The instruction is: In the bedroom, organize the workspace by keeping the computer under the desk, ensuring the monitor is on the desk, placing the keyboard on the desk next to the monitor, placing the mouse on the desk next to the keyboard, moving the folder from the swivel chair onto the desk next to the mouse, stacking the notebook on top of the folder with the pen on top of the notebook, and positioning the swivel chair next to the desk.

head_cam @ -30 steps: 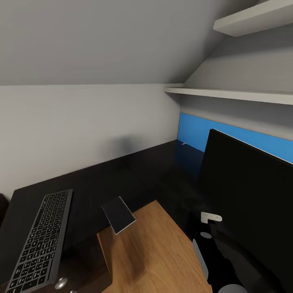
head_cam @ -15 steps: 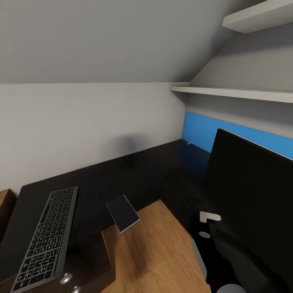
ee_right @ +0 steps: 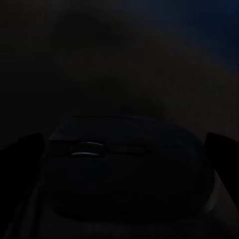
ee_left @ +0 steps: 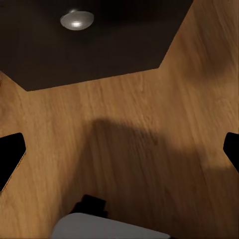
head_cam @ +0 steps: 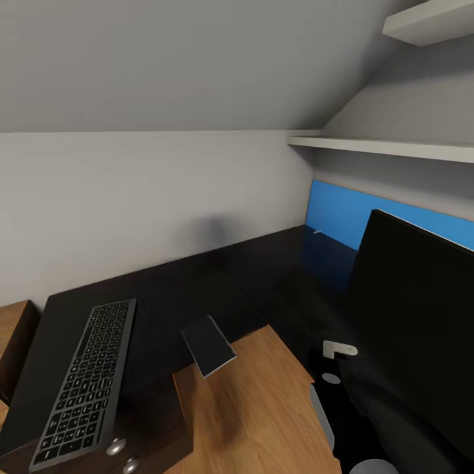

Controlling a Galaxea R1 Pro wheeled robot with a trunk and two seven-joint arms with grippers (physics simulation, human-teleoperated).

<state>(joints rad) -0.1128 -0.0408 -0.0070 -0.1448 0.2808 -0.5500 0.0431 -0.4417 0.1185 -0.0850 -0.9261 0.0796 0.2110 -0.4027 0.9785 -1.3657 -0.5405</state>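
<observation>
Desk point(head_cam: 164, 289) fills our head view, its black top running along the grey wall to a blue back panel. On it we see the keyboard point(head_cam: 87, 378) lying flat at the left, and the monitor point(head_cam: 411, 329) standing at the right, its dark screen at an angle to us. A small grey notebook point(head_cam: 209, 345) sits tilted at the desk's inner corner, over the wood floor point(head_cam: 250, 408).

From the left wrist we look down on wood floor and a dark drawer front with a round silver knob point(ee_left: 76, 20); the left gripper point(ee_left: 119, 149) has its fingertips far apart, open.

From the right wrist everything is nearly black; the right gripper point(ee_right: 122, 149) shows two dim fingertips spread wide, the dark mouse between them.
</observation>
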